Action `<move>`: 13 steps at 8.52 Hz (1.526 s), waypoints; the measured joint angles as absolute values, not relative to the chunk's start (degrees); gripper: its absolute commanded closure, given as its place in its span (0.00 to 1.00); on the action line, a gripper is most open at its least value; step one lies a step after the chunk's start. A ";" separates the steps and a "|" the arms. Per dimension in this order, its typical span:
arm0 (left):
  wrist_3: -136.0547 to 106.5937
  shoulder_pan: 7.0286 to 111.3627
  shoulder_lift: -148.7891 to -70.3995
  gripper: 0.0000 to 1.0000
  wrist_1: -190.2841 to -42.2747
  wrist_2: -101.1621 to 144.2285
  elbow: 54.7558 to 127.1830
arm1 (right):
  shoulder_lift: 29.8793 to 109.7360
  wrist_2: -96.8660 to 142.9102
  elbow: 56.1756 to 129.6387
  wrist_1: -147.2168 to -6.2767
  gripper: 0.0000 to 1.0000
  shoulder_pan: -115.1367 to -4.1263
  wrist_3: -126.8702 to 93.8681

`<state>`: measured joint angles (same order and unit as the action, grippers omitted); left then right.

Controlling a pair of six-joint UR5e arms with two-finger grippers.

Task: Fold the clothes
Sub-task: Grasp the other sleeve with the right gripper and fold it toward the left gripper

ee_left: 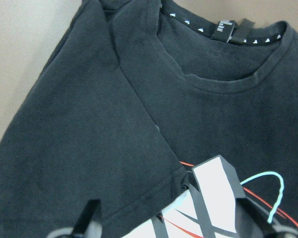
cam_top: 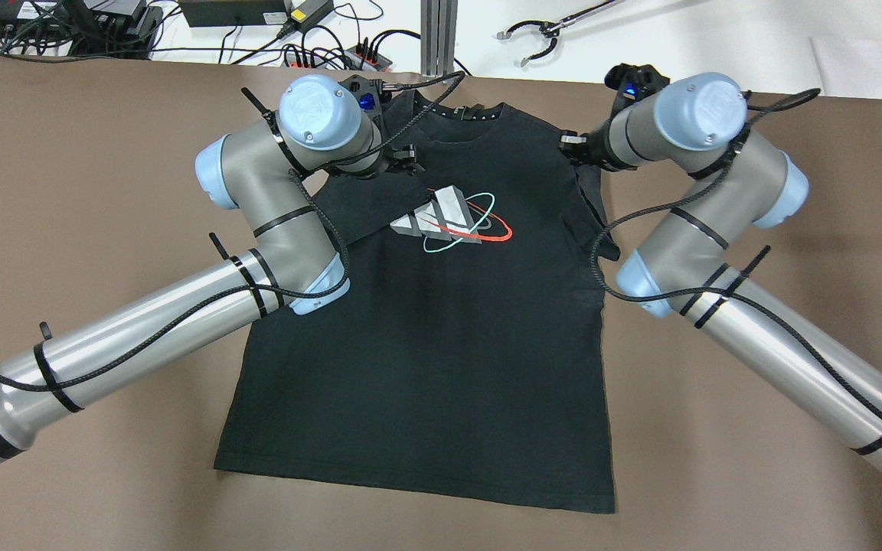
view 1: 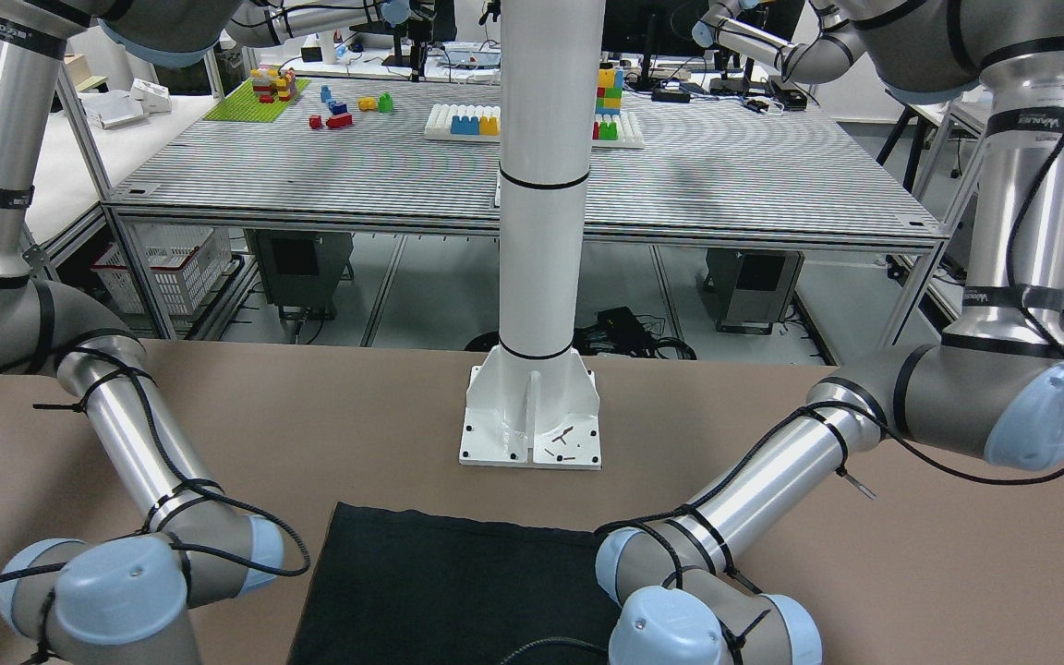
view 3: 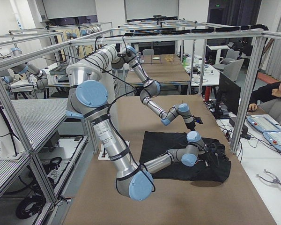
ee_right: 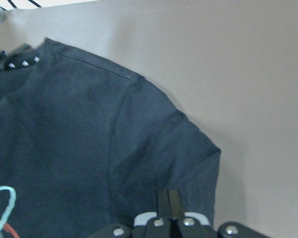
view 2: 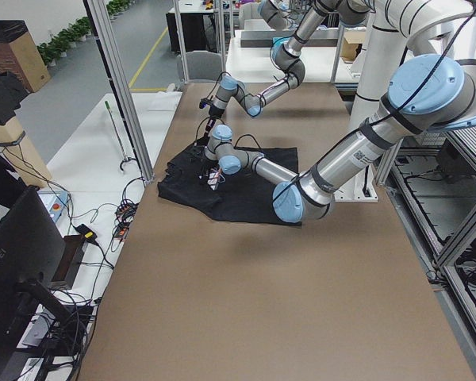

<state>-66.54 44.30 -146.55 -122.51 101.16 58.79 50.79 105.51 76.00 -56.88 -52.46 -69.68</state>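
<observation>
On the brown table (cam_top: 66, 191) the black T-shirt (cam_top: 441, 344) lies print up, its hem just beside the white pillar (view 1: 541, 231) — at the collar end farthest from that pillar the left gripper (ee_left: 174, 220) hangs spread over the folded-in sleeve, the right gripper (ee_right: 169, 201) pinching the other sleeve.

We see a black printed fabric T-shirt (cam_top: 441, 344) lying flat, collar at the worktop's (cam_top: 66, 191) far edge, one sleeve folded onto its chest.
</observation>
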 measured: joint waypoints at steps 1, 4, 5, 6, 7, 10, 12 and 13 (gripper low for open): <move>-64.38 45.00 -144.89 0.06 -124.52 101.86 58.80 | 46.27 103.06 74.37 -60.65 1.00 -50.61 -73.21; -61.90 45.74 -142.50 0.06 -127.67 102.74 58.80 | 35.54 93.54 65.12 -64.11 1.00 -45.22 -78.87; -61.77 45.81 -142.37 0.06 -127.85 102.80 58.80 | 34.40 92.57 63.59 -64.17 0.79 -44.63 -79.30; -61.73 45.84 -142.34 0.06 -127.92 102.82 58.80 | 33.72 91.68 62.35 -64.13 0.07 -44.33 -79.70; -61.71 45.90 -142.34 0.06 -127.95 102.83 58.80 | 33.41 91.04 61.53 -64.07 0.06 -44.00 -79.94; -61.70 46.09 -142.39 0.05 -127.90 102.83 58.74 | 33.40 90.56 61.47 -64.11 0.05 -43.55 -77.29; -61.69 46.05 -142.51 0.05 -127.92 102.83 58.78 | 34.82 90.70 64.89 -64.41 0.06 -43.52 -71.10; -61.67 45.96 -142.62 0.05 -127.95 102.87 58.84 | 35.67 90.93 66.87 -64.78 0.07 -43.54 -69.01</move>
